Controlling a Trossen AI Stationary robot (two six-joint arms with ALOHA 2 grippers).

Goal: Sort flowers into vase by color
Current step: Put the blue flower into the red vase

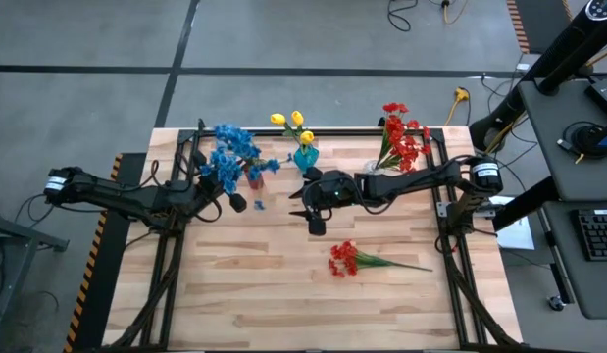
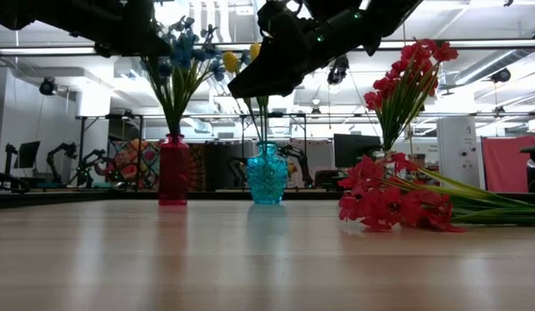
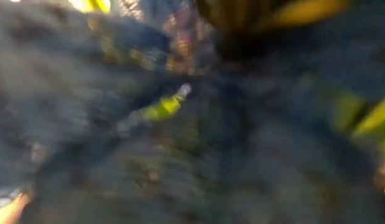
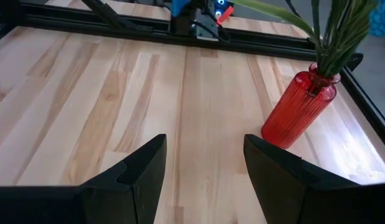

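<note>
Blue flowers (image 1: 229, 157) stand in a red vase (image 2: 173, 168) at the far left, yellow flowers (image 1: 293, 123) in a teal vase (image 2: 267, 173), and red flowers (image 1: 403, 137) at the far right, stems down. One loose red flower (image 1: 347, 259) lies flat on the wooden table (image 1: 283, 294), with its stem toward the right edge. My left gripper (image 1: 229, 196) is level among the blue blooms, which fill its blurred wrist view. My right gripper (image 4: 204, 162) hangs open above the table's middle, with nothing in it, in front of the teal vase.
A black frame (image 1: 450, 245) runs along the table's edges. Bare wood lies along the near half of the table, around the loose red flower. The three vases stand in a row along the far side.
</note>
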